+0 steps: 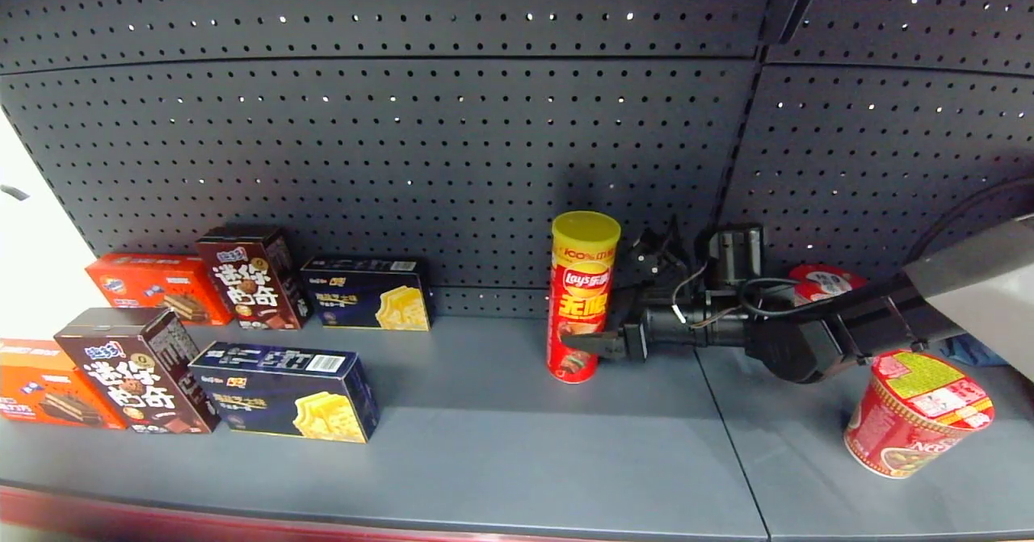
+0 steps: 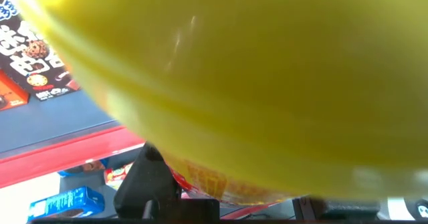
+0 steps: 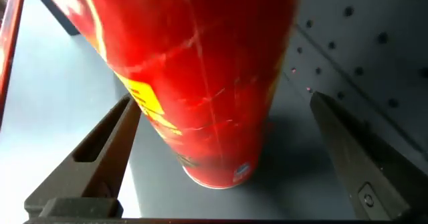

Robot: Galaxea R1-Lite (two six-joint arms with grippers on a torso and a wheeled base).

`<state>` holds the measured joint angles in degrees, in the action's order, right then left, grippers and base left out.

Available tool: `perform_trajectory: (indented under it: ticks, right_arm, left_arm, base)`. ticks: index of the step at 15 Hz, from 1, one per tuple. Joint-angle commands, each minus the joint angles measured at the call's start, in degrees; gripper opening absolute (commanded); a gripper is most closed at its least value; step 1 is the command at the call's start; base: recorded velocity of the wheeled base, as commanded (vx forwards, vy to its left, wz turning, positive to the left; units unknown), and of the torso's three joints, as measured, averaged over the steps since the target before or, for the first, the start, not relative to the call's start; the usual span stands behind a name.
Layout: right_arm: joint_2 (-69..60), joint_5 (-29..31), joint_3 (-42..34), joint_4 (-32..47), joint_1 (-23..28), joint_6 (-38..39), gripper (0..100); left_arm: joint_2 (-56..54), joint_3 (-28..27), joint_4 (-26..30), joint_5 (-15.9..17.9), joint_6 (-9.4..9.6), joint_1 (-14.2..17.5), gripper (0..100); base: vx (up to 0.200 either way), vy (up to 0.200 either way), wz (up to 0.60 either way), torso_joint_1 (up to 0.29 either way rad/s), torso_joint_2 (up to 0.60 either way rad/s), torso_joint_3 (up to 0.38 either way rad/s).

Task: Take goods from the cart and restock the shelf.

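A rounded yellow thing point(image 2: 267, 70) pressed close against my left wrist camera; whether my left jaws gripped it I could not tell. On the shelf point(image 1: 501, 445) the chip can point(image 1: 578, 308) stood upright, long axis vertical, between my right jaws. These were spread open around it, unclamped, so my right arm was nearer.
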<state>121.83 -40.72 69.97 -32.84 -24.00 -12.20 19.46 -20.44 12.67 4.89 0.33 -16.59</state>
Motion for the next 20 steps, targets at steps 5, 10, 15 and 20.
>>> perform_trajectory:
  ticks: [5, 10, 15, 20]
  right_arm:
    - [2.7, -0.5, 1.4, 0.0, -0.2, 0.0, 100]
    - [3.3, -0.2, 3.0, 0.1, -0.3, 0.1, 0]
    - [-0.2, 0.6, 1.0, 0.0, -1.8, 0.3, 0]
    - [-9.6, 3.5, -8.7, -0.1, -5.4, 0.3, 0]
  left_arm:
    - [0.1, 0.1, 1.0, -0.1, 0.02, 0.0, 0]
    - [-1.1, 0.5, 3.2, -0.1, 0.02, 0.0, 0]
    - [-1.4, 1.2, 3.1, -0.1, 0.02, 0.0, 0]
    - [-1.5, 0.6, 2.9, -0.1, 0.02, -0.1, 0]
  base:
    - [0.0, 0.0, 0.0, 0.0, 0.0, 0.0]
    - [0.0, 0.0, 0.0, 0.0, 0.0, 0.0]
    - [0.0, 0.0, 0.0, 0.0, 0.0, 0.0]
    - [0.0, 0.0, 0.0, 0.0, 0.0, 0.0]
